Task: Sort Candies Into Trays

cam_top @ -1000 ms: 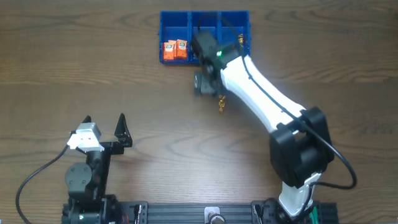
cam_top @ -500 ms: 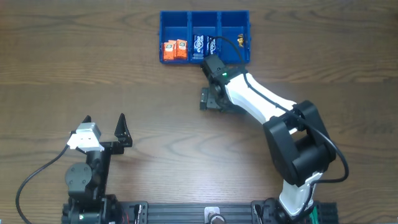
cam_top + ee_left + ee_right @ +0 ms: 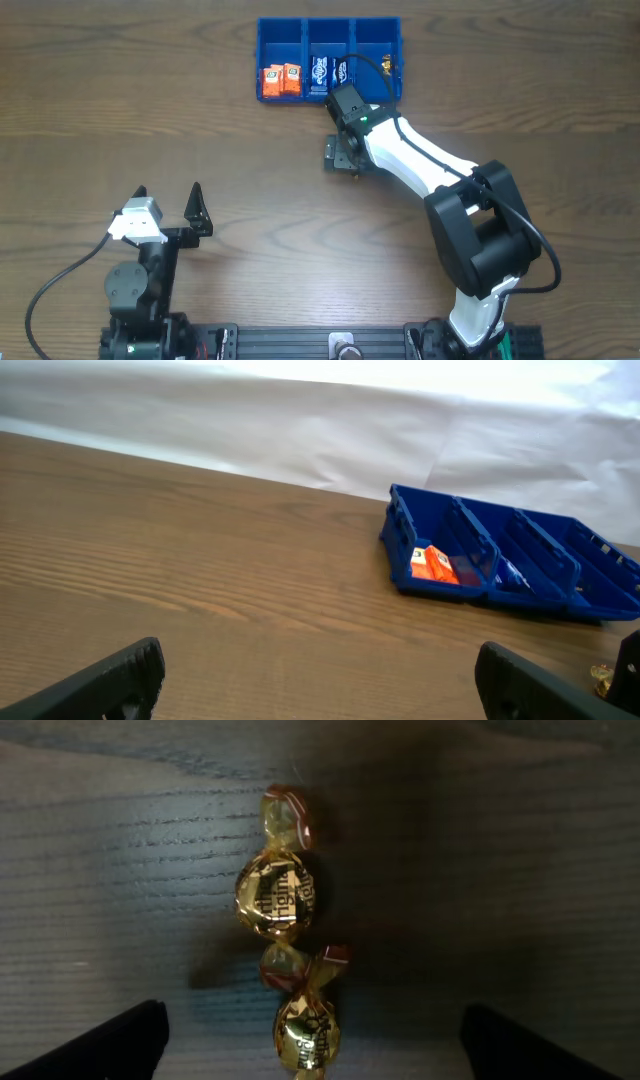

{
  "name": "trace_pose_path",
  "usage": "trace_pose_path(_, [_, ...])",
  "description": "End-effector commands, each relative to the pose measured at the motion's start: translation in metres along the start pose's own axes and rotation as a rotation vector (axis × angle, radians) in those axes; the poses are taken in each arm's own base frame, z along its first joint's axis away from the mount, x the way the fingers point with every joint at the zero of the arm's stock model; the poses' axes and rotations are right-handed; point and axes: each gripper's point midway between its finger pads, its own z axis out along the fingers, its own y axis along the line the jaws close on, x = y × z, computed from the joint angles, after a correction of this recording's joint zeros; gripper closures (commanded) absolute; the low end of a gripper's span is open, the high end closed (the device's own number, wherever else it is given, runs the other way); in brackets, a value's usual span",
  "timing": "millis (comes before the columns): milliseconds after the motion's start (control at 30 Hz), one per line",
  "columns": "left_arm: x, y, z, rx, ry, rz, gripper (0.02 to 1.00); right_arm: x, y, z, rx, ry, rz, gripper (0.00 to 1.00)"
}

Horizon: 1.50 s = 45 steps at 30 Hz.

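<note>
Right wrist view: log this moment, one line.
right pincer open above two gold candies on table | left pincer open, holding nothing | blue tray holds orange candies, blue candies

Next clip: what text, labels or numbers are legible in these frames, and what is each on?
Nothing reads clearly.
Upper gold candy: dark print on the wrapper, too blurred to read.
Lower gold candy: print, blurred and partly cut off.
Orange candies: light marks, too small to read.
Blue candies: white marks, too small to read.
Tray: no label seen.
</note>
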Motion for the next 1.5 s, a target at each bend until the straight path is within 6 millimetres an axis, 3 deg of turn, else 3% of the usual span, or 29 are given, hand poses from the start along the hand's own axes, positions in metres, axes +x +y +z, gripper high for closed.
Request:
trace_pose_path(33, [0.016, 0.001, 0.001, 0.006, 0.050, 0.007, 0.020, -0.001, -0.005, 0.011, 0.031, -0.004, -0.036, 0.163])
trace_pose_path(267, [0.016, 0.001, 0.001, 0.005, 0.050, 0.007, 0.020, 0.003, -0.006, 0.019, 0.040, 0.013, -0.042, 0.253])
trace_pose_path(533, [0.016, 0.001, 0.001, 0.006, 0.050, 0.007, 0.020, 0.008, -0.004, 0.019, 0.039, 0.034, -0.050, 0.654])
trace_pose_path(667, [0.016, 0.001, 0.001, 0.006, 0.050, 0.007, 0.020, 0.012, -0.005, 0.019, 0.043, 0.049, -0.052, 0.700])
trace_pose_path(900, [0.016, 0.001, 0.001, 0.005, 0.050, 0.007, 0.020, 0.015, -0.007, 0.018, 0.051, 0.060, -0.050, 0.873])
trace_pose_path(1000, [0.016, 0.001, 0.001, 0.006, 0.050, 0.007, 0.020, 0.013, -0.016, 0.007, 0.058, 0.066, -0.025, 0.888])
trace_pose_path(1067, [0.016, 0.001, 0.001, 0.006, 0.050, 0.007, 0.020, -0.001, -0.030, -0.019, 0.058, 0.029, 0.034, 0.893])
trace_pose_path(1200, [0.016, 0.001, 0.001, 0.006, 0.050, 0.007, 0.020, -0.052, -0.055, -0.089, 0.032, -0.194, 0.120, 0.941])
trace_pose_path(1300, [0.016, 0.001, 0.001, 0.005, 0.050, 0.007, 0.020, -0.108, -0.062, -0.137, -0.005, -0.393, 0.078, 0.945])
trace_pose_path(1433, [0.016, 0.001, 0.001, 0.006, 0.050, 0.007, 0.020, -0.170, -0.060, -0.174, 0.038, -0.661, 0.000, 0.943])
trace_pose_path(1500, [0.016, 0.001, 0.001, 0.006, 0.050, 0.007, 0.023, -0.192, -0.052, -0.179, 0.034, -0.749, -0.041, 0.943])
